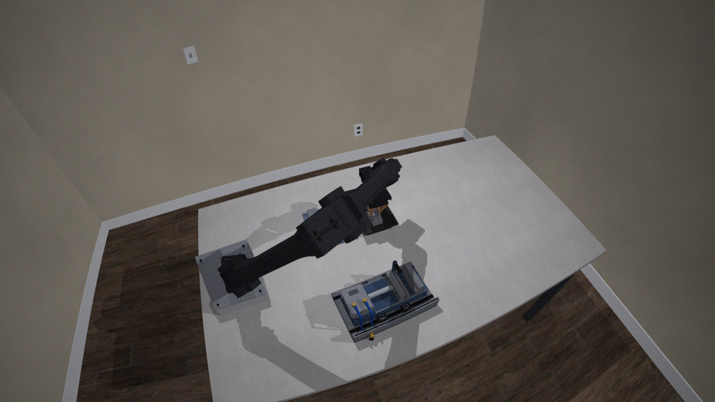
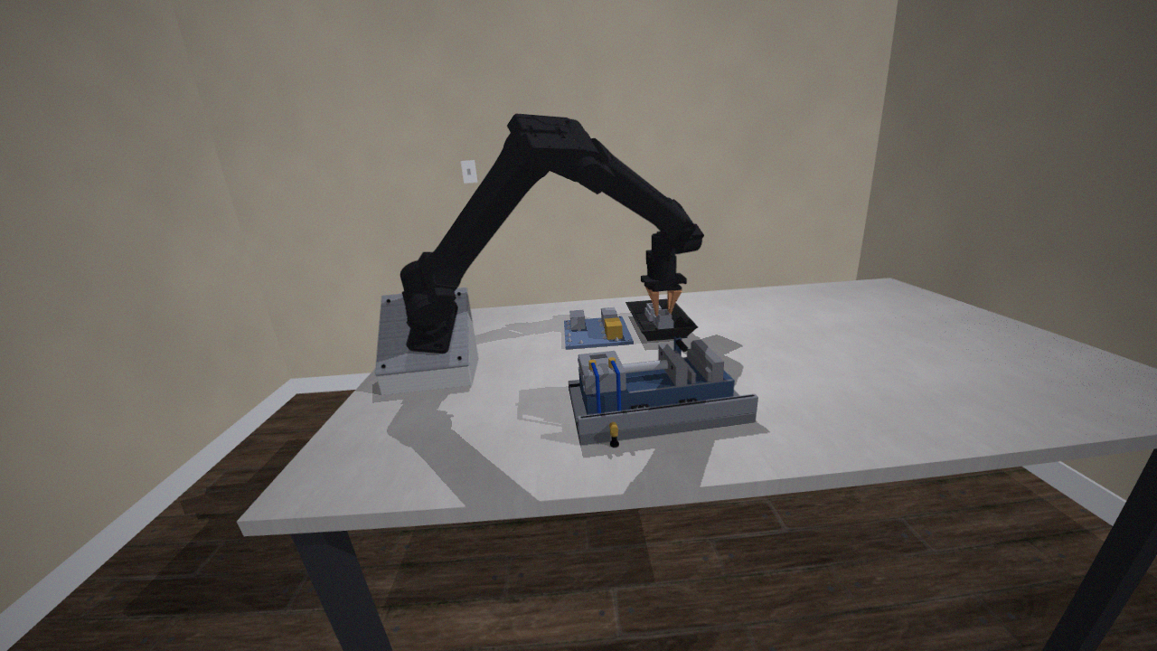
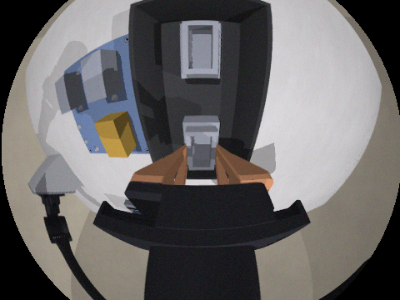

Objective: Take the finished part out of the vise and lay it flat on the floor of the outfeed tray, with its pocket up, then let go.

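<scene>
My gripper points straight down over the black outfeed tray. Its orange fingers are shut on a small grey finished part with its pocket facing up. The part is low inside the tray at its near end; I cannot tell whether it touches the floor. A second grey pocketed part lies flat at the tray's far end. The vise stands nearer the table's front, and I see nothing between its jaws.
A blue plate left of the tray carries grey blocks and a yellow block. The arm's grey base plate is at the table's left. A small yellow knob sits at the vise's front.
</scene>
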`<move>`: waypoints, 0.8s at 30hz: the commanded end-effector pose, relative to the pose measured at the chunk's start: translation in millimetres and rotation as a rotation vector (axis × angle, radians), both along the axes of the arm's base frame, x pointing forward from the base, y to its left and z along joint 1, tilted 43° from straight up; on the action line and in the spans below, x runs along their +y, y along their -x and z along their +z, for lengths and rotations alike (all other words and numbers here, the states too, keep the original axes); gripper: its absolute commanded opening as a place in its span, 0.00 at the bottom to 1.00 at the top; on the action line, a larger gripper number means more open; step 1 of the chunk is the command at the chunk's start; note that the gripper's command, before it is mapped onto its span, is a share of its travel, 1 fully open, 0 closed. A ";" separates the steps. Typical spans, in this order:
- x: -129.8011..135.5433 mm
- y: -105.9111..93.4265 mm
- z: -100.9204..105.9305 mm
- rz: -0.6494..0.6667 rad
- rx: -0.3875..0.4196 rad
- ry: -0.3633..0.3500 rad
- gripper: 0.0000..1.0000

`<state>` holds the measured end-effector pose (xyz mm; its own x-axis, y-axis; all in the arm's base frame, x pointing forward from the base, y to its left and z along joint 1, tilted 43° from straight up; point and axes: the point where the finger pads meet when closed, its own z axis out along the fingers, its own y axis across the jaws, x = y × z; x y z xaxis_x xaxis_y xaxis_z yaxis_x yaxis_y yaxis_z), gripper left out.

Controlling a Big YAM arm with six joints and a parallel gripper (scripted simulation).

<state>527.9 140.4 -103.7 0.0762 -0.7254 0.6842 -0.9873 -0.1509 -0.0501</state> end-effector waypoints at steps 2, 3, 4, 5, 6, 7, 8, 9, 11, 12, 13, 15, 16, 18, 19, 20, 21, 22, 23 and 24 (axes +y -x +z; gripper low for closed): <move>2.4 -7.1 0.9 0.006 -0.013 -0.008 0.00; 2.4 -7.1 0.9 0.006 -0.013 -0.008 0.00; 2.4 -7.1 0.9 0.006 -0.013 -0.008 0.00; 2.4 -7.1 0.9 0.006 -0.013 -0.008 0.00; 2.3 -7.1 0.9 0.006 -0.013 -0.008 0.00; 2.2 -7.1 0.7 0.006 -0.013 -0.008 0.00; 1.9 -7.1 0.5 0.005 -0.013 -0.008 0.00; 1.6 -7.0 0.1 0.005 -0.013 -0.008 0.00; 0.9 -6.4 -0.9 0.005 -0.011 -0.007 0.00; 0.9 -6.4 -0.9 0.005 -0.011 -0.007 0.00; 0.9 -6.4 -0.9 0.005 -0.011 -0.007 0.00; 2.2 -5.8 0.1 0.008 -0.010 -0.007 0.00; 2.0 -7.7 -0.1 0.007 -0.014 -0.009 0.00; -1.3 -7.6 -0.7 0.003 -0.013 -0.008 0.00; -2.3 -6.5 -1.8 0.003 -0.010 -0.007 0.00; -1.7 -7.3 -2.0 0.004 -0.011 -0.007 0.00; -0.6 -7.2 -3.2 0.007 -0.010 -0.007 0.00; 0.3 -6.6 -3.6 0.009 -0.010 -0.007 0.00; 0.2 -5.4 -3.8 0.011 -0.008 -0.006 0.00; -0.4 -5.7 -3.7 0.010 -0.009 -0.007 0.00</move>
